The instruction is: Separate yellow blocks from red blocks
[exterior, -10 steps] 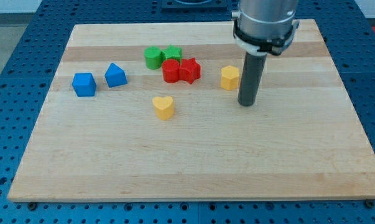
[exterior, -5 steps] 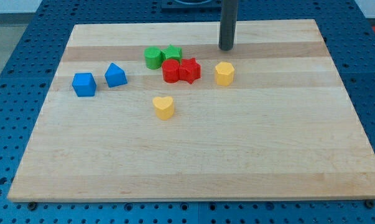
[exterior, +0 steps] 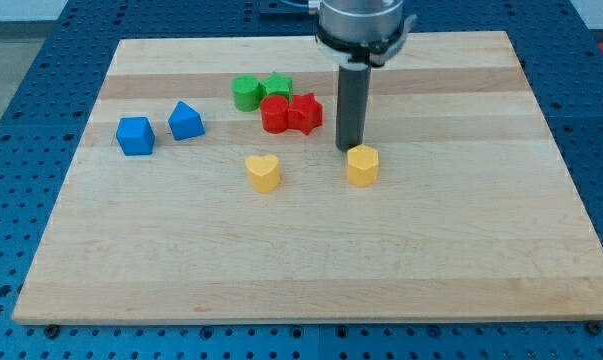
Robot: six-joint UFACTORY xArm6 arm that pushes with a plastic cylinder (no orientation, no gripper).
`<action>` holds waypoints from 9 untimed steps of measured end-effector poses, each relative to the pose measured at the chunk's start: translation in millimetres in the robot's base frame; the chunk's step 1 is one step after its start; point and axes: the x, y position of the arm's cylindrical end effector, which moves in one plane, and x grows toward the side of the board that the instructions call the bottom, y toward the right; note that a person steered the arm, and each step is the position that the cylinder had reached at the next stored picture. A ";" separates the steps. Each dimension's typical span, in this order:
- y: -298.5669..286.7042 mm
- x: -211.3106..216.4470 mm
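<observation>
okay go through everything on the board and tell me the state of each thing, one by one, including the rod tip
my tip: down on the board, right against the top edge of the yellow hexagon block
yellow hexagon block: upright, apart from the reds
yellow heart block: upright, alone
red star block: touching the red round block
red round block: touching both greens
green star block: against the green round block
green round block: upright
blue cube: alone
blue house-shaped block: alone

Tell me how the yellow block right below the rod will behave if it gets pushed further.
The yellow hexagonal block looks squat with a flat base, so it will probably slide on the wooden board rather than tip or roll. It looks small and rigid, likely light. My tip sits just above its upper left edge, so an off-centre push may turn it.
</observation>
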 end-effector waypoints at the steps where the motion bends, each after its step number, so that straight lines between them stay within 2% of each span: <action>1: 16.8 -45.5; 3: 35.2 39.7; 5: 48.8 47.0; 7: 48.5 74.7; 9: 8.2 44.5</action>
